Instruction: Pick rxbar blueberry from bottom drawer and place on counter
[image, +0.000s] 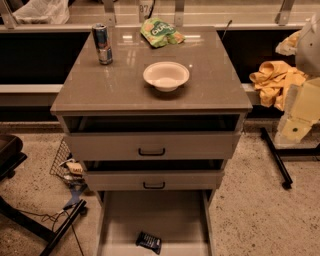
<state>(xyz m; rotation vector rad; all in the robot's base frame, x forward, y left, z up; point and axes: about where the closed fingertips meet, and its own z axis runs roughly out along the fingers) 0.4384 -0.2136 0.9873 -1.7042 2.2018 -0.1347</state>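
The rxbar blueberry (148, 241) lies flat on the pale floor of the pulled-out bottom drawer (125, 215), near its front edge, a little left of centre. The counter (100, 85) is the glossy grey-brown top of the cabinet. My arm comes in at the right edge of the view, and its pale blocky gripper (294, 127) hangs to the right of the cabinet, well above the height of the counter. It is far from the bar and touches nothing that I can see.
On the counter stand a white bowl (166, 75), a drink can (102, 43) at the back left and a green snack bag (160, 32) at the back. Two drawers with black handles (151, 151) are closed above the bottom drawer. Yellow cloth (274, 80) lies right; cables and a stand leg (65, 225) lie left.
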